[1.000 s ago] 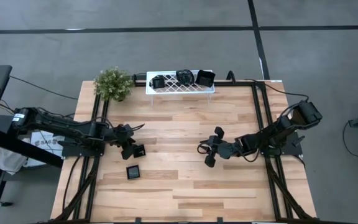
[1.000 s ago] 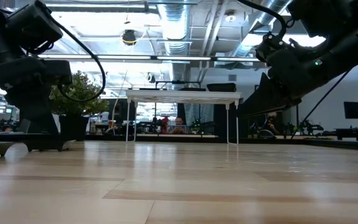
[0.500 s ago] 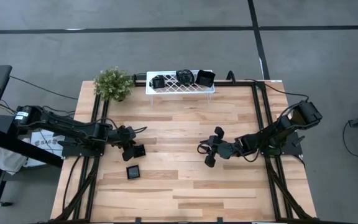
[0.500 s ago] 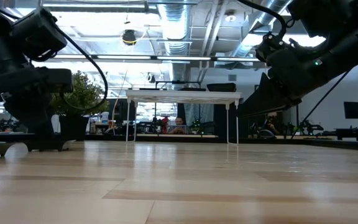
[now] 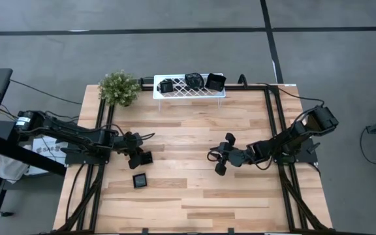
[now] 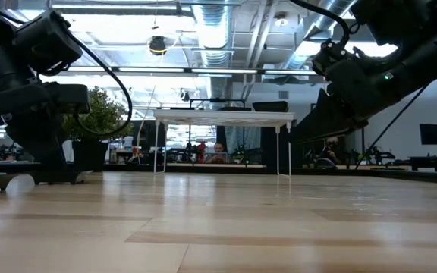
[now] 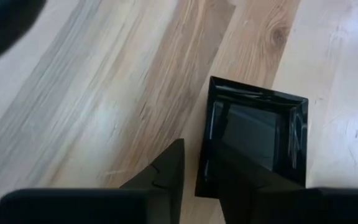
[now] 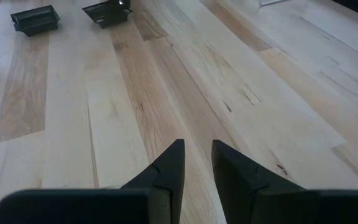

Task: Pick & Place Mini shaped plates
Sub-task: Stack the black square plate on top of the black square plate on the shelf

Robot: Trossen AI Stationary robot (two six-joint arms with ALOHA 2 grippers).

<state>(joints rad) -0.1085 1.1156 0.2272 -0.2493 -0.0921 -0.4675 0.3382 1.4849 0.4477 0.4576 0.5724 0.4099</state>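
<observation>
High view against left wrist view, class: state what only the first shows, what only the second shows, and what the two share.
Only the high view shows the white rack holding three black dishes, the potted plant, a second square plate lying free on the table, and the right gripper hovering mid-table. Only the left wrist view shows one finger inside the square plate and one outside, straddling its rim. Both show the left gripper at that plate on the wood.
</observation>
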